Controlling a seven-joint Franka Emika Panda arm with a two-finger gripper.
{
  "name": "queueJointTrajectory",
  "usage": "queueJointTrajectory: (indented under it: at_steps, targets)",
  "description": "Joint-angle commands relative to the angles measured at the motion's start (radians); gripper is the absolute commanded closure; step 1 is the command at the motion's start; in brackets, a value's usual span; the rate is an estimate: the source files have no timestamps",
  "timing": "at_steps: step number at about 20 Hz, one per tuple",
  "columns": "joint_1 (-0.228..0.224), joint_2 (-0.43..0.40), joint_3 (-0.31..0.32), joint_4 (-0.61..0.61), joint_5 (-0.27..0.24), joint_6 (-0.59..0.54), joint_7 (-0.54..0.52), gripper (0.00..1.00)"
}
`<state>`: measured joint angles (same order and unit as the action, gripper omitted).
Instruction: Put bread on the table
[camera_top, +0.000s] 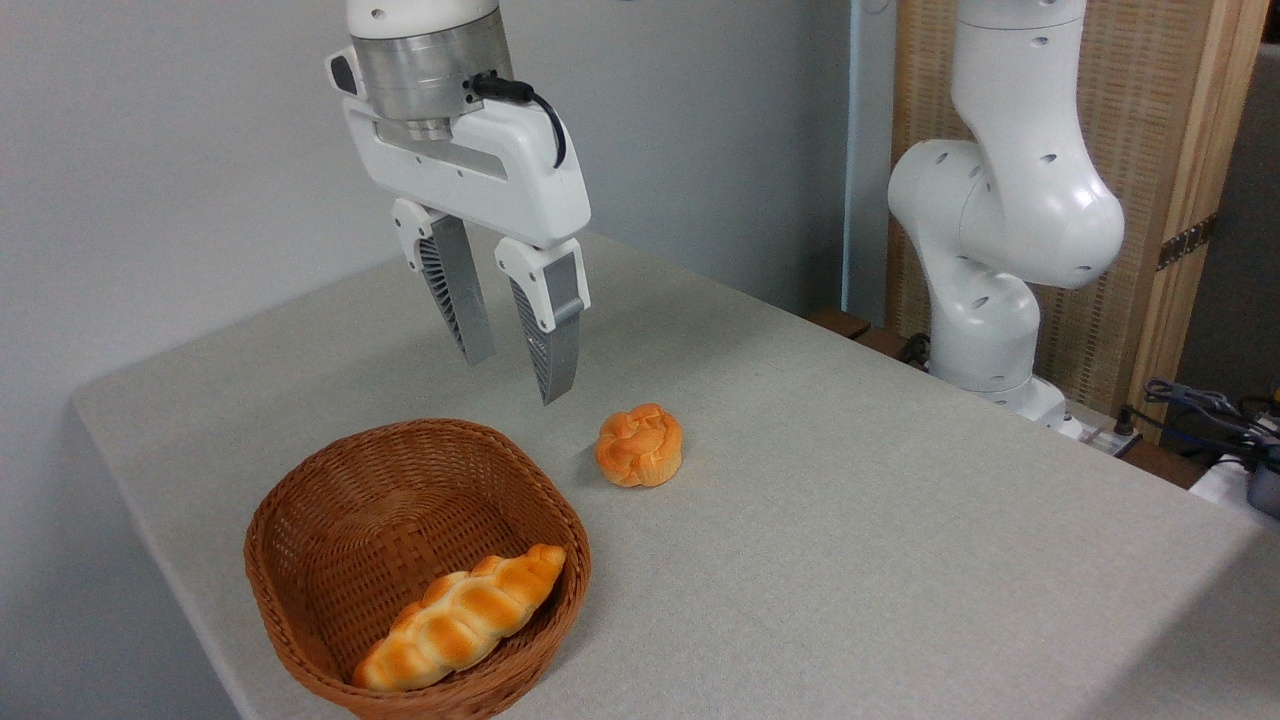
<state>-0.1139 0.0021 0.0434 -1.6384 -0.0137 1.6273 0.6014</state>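
The bread (460, 618), a long braided loaf of golden-orange with paler creases, is seen lying inside the basket (300, 520), along the near wall, with one tapered end raised toward the right rim and the other low at the front. The basket, brown and woven, is set on the table (900, 520) near its front left corner. The table is covered in a light grey-beige cloth. A small round bun (640, 446) is placed on the cloth just beyond the basket, to its right, apart from the rim.

The gripper (515, 380) is held in the air above the far edge of the basket, well clear of the loaf and of the bun. Its two ribbed fingers (455, 290) are pointed downward and are fully open; nothing is held between them. The base of the arm (990, 300) is mounted at the far right side of the table.
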Motion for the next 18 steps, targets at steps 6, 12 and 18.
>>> queueJointTrajectory:
  at_steps: [6,12,18]
  targets:
    - [-0.009,-0.011,0.021,0.006,-0.040,-0.021,0.015,0.00]
    - [-0.009,-0.024,0.021,-0.001,-0.040,-0.010,0.017,0.00]
    - [-0.015,-0.045,0.010,-0.053,-0.043,0.054,0.015,0.00]
